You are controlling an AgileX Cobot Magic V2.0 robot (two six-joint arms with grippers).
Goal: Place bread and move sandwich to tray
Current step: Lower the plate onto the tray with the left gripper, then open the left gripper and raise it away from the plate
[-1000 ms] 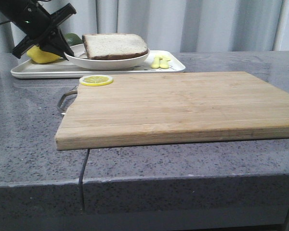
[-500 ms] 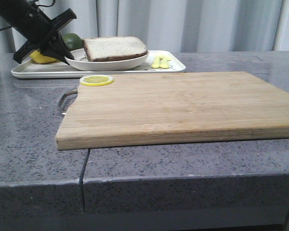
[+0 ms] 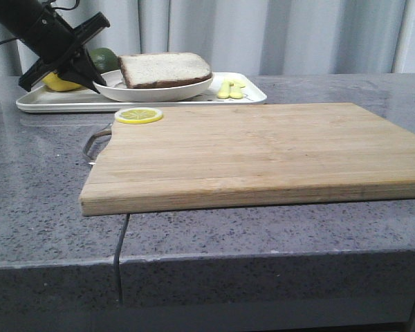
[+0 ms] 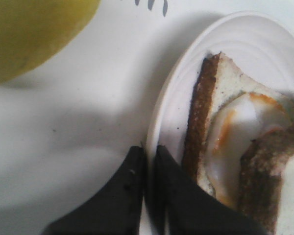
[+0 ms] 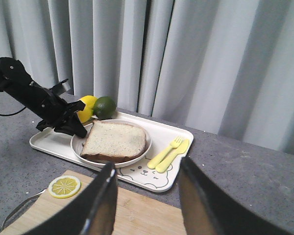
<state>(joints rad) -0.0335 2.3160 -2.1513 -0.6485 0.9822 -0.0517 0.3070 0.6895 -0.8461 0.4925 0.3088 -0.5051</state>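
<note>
White plate (image 3: 152,88) with the sandwich (image 3: 164,68) sits on the tray (image 3: 69,102), left gripper (image 4: 148,156) pinched shut on its rim, so release cleanly, part the fingers before lifting away, while the right gripper (image 5: 146,196) hangs open above the cutting board (image 3: 263,149).

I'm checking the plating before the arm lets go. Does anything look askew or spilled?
Nothing is spilled. The sandwich sits on its plate on the tray, but its top slice lies offset, leaving the egg exposed on the side near the left tool, which is pinched on the plate rim. A lemon slice lies alone on the cutting board.
</note>
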